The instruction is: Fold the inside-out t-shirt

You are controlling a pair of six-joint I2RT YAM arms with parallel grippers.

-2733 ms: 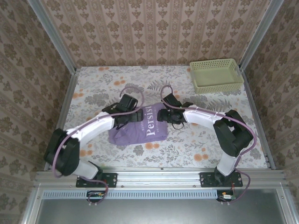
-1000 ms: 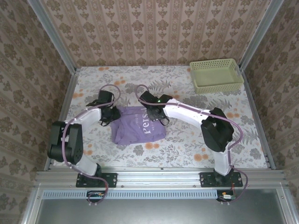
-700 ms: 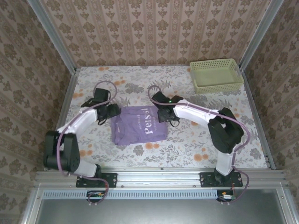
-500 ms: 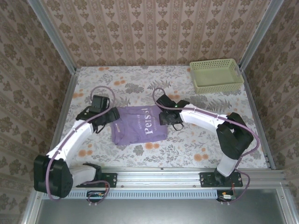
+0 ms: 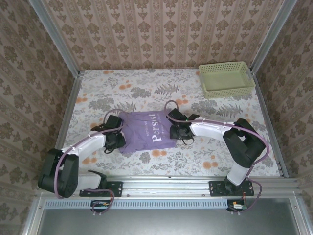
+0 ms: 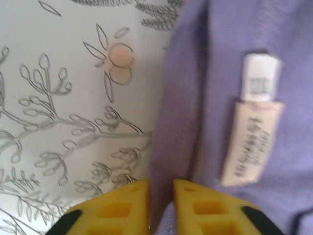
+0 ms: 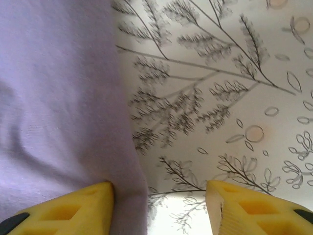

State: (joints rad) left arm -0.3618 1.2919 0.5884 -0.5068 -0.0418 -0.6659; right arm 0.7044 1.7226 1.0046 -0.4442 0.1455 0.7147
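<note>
The inside-out t-shirt point(image 5: 146, 131) lies in a folded lavender rectangle with white lettering, mid-table. My left gripper point(image 5: 119, 140) sits at its near-left edge. In the left wrist view the yellow fingers point(image 6: 124, 208) stand almost together with a ridge of the t-shirt point(image 6: 220, 58) pinched between them, and a white tag and a beige care label point(image 6: 249, 147) show beside it. My right gripper point(image 5: 175, 132) is at the shirt's right edge. It point(image 7: 159, 205) is open and low over the table, with the hem of the t-shirt point(image 7: 54, 98) running just inside its left finger point(image 7: 73, 210).
A pale green mesh basket point(image 5: 226, 79) stands at the far right corner. The flowered tablecloth point(image 5: 210, 147) covers the table. Patterned walls and metal rails close in the sides and back.
My left arm swung from the shirt's far-left corner toward me, opened, then shut on its near-left edge. My right gripper slid nearer along the right edge. The shirt's left side now looks rumpled.
</note>
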